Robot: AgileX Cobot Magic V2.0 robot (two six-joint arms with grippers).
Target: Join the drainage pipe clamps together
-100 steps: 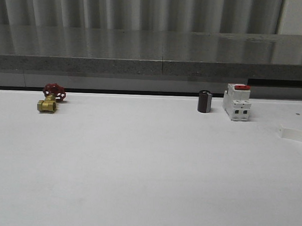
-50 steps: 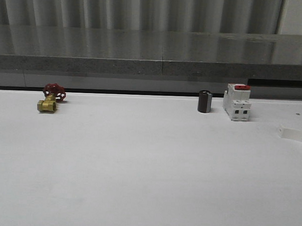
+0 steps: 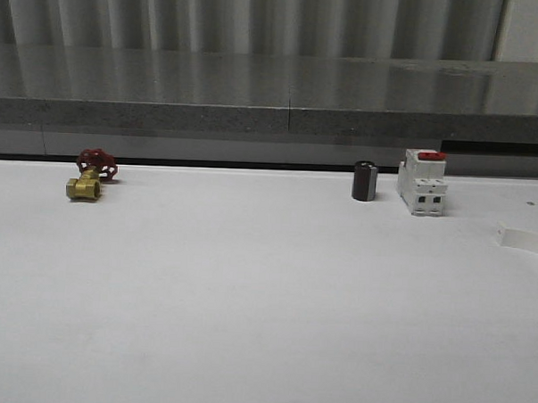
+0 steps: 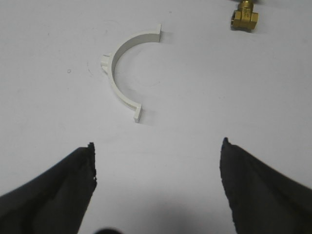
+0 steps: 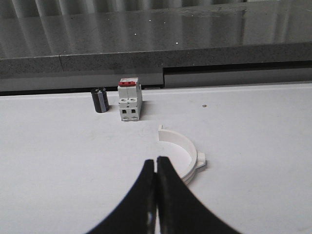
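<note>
One white half-ring drainage pipe clamp (image 4: pixel 122 78) lies flat on the white table in the left wrist view, its small tab on the outer curve. My left gripper (image 4: pixel 157 144) hovers short of it, open wide, with nothing between its dark fingers. The other clamp half (image 5: pixel 187 151) lies on the table in the right wrist view, just beyond and beside my right gripper (image 5: pixel 156 159). That gripper is shut with nothing in it, and its fingers hide part of the half-ring. In the front view this clamp half (image 3: pixel 525 238) shows partly at the right edge.
A brass valve with a red handwheel (image 3: pixel 91 178) sits at the back left, also seen as the valve (image 4: pixel 244 17) beyond the left clamp. A black cylinder (image 3: pixel 364 181) and a white breaker with a red top (image 3: pixel 422 182) stand at the back right before a grey ledge (image 3: pixel 272 121).
</note>
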